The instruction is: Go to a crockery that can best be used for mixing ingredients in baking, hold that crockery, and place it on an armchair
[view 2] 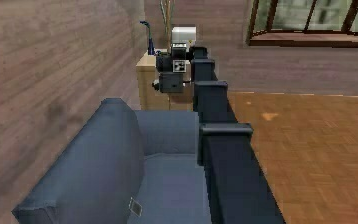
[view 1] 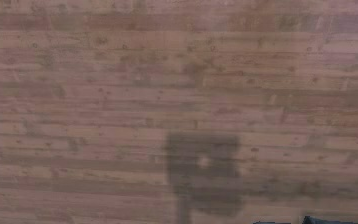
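Since the robot stands side-on to its goal, a brown wooden plank wall (view 1: 177, 80) lies close ahead in the forward view. In the arm side view, the dark square arm (view 2: 222, 150) rises from the bottom edge to the upper middle, just beside the blue padded fabric armchair (view 2: 107, 160) at lower left, likely lined up for placing. The gripper (view 2: 163, 82) sits against a tan wooden cabinet (view 2: 145, 95). I cannot tell how its jaws stand or whether it carries the mixing bowl.
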Robot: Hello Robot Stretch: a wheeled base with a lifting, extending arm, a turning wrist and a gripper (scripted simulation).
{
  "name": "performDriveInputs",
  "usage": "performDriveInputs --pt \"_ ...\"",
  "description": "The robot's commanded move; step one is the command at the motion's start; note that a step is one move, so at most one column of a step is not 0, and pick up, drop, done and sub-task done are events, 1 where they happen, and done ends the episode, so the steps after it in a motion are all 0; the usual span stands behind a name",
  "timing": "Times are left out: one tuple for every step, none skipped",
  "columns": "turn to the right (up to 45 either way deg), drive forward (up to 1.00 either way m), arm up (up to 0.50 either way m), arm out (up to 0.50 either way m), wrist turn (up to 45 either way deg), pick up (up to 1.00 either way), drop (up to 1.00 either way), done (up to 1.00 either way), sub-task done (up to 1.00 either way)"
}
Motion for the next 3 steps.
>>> performDriveInputs --pt "0.0 0.0 -0.38 0.0 0.0 0.0 0.0 0.0 0.0" --pt "0.0 0.0 -0.32 0.0 0.0 0.0 0.0 0.0 0.0" --pt "0.0 0.0 0.0 0.0 0.0 0.0 1.0 0.0 0.0"
